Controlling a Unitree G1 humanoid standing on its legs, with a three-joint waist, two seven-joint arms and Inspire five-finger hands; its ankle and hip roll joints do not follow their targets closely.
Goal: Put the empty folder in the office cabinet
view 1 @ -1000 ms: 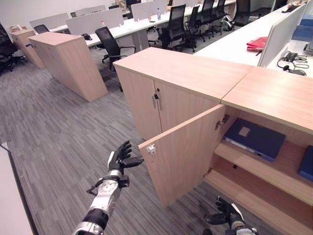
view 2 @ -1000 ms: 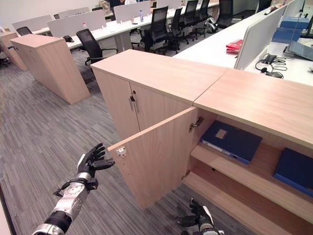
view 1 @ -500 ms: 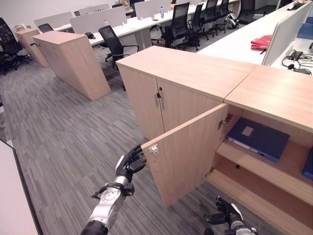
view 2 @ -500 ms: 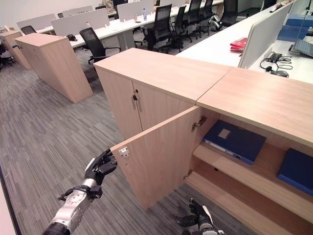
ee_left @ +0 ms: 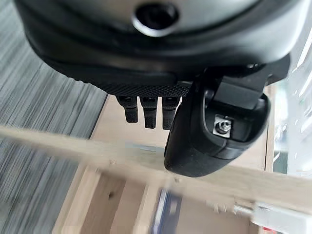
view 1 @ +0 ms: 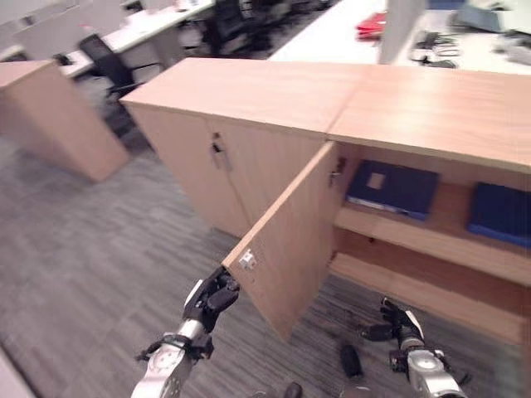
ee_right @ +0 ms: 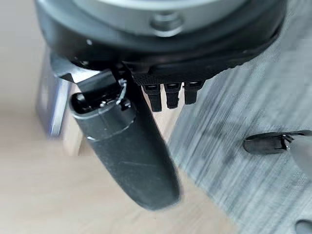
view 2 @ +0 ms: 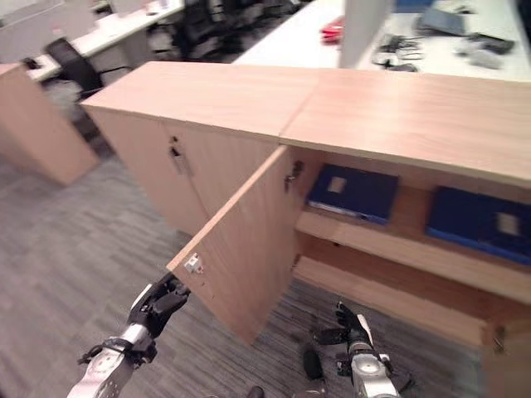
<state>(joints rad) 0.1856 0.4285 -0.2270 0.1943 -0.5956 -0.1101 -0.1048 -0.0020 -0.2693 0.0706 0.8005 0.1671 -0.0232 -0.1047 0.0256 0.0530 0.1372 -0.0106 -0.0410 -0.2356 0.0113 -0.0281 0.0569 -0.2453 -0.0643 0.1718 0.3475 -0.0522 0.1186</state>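
While the left hand (view 1: pixel 214 298) is reaching, with fingers held out fairly straight, to the free edge of the open cabinet door (view 1: pixel 290 240), just below the small metal catch (view 1: pixel 247 260) on that edge, the right hand (view 1: pixel 401 326) is hanging low over the grey carpet (view 1: pixel 91 240), fingers loosely spread and holding nothing. Beyond the door, the office cabinet (view 1: pixel 431 108) is standing open, showing its shelf (view 1: pixel 415 236). A dark blue folder (view 1: pixel 392 188) is lying flat on the shelf near the door hinge, and a second blue folder (view 1: pixel 500 212) is lying beside it, further right. Further back, a table (view 1: pixel 328 33) is carrying a red item (view 1: pixel 372 22), with black office chairs (view 1: pixel 108 58) standing off to the left.
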